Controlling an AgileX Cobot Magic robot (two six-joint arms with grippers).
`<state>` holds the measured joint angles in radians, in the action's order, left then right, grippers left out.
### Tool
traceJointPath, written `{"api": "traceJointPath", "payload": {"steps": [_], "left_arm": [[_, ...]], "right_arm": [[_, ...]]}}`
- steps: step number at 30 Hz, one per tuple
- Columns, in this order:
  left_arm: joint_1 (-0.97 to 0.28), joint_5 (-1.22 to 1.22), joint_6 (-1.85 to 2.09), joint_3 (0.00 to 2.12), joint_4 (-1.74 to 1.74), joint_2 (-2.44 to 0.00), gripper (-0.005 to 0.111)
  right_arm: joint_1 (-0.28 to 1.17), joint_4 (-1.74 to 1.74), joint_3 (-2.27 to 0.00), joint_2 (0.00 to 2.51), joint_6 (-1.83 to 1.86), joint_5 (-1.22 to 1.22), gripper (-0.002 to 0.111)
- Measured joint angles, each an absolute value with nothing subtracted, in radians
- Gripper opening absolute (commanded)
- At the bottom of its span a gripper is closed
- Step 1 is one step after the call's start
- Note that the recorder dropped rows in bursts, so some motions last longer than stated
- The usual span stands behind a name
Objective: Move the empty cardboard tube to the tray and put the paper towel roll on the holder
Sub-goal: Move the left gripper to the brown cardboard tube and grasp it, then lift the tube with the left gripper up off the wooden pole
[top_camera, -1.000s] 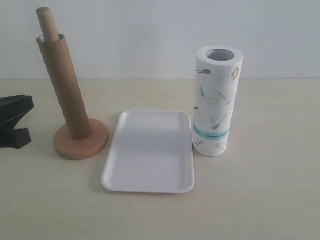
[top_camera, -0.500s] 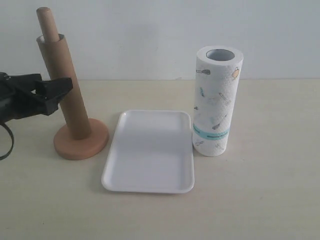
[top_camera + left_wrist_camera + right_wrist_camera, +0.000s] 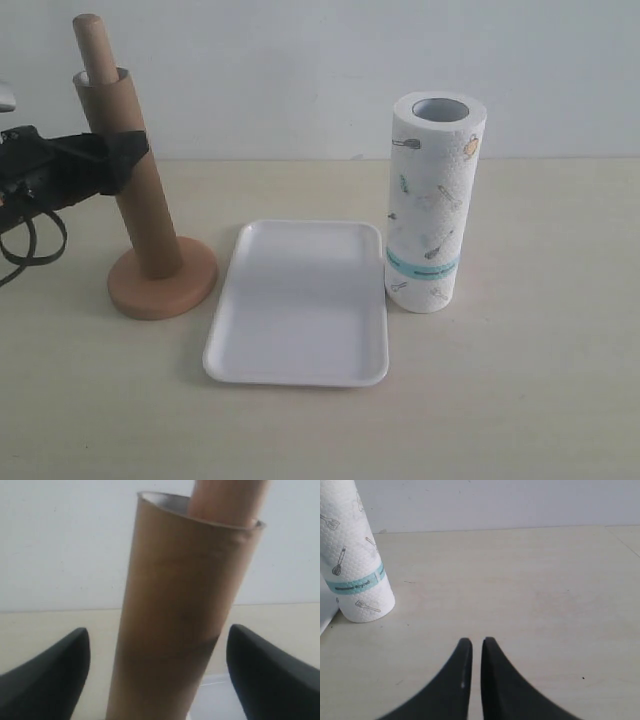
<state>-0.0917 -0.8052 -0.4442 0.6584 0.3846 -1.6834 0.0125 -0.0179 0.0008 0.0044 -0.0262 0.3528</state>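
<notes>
The brown cardboard tube (image 3: 130,175) (image 3: 185,615) leans over the rod of the wooden holder (image 3: 163,283), whose rounded tip (image 3: 92,45) sticks out of its top. My left gripper (image 3: 122,150) (image 3: 157,655) stands open around the tube's upper half, a black finger (image 3: 50,675) on each side with a gap to the cardboard. The white tray (image 3: 300,300) lies flat to the right of the holder. The paper towel roll (image 3: 432,205) (image 3: 352,555) stands upright beside the tray. My right gripper (image 3: 474,647) is shut and empty above bare table, outside the exterior view.
The pale table (image 3: 520,400) runs back to a white wall (image 3: 300,70). A black cable loop (image 3: 28,245) hangs below my left arm at the left edge.
My left gripper has moved right, and its open fingers now straddle the cardboard tube. Nothing else has moved.
</notes>
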Motion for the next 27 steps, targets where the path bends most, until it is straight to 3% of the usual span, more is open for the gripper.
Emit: {"api": "traceJointPath", "payload": {"steps": [4, 6, 10, 13, 20, 27], "left_arm": [[-0.092, -0.805, -0.482, 0.699, 0.405, -1.715, 0.069], [-0.092, -0.805, -0.518, 0.717, 0.414, -1.729, 0.062], [-0.092, -0.807, -0.573, 0.728, 0.425, -1.737, 0.033], [-0.092, -0.814, -0.582, 0.731, 0.428, -1.738, 0.004], [-0.092, -0.845, -0.593, 0.743, 0.438, -1.701, 0.004], [-0.092, -0.723, -0.612, 0.84, 0.494, -1.482, 0.004]], "right_arm": [[0.013, -0.018, 0.001, 0.004, -0.026, 0.353, 0.007], [0.013, -0.018, 0.001, 0.004, -0.026, 0.353, 0.007], [0.013, -0.018, 0.001, 0.004, -0.026, 0.353, 0.007], [0.013, -0.018, 0.001, 0.004, -0.026, 0.353, 0.007], [0.013, -0.018, 0.001, 0.004, -0.026, 0.353, 0.007], [0.013, -0.018, 0.001, 0.004, -0.026, 0.353, 0.007]]}}
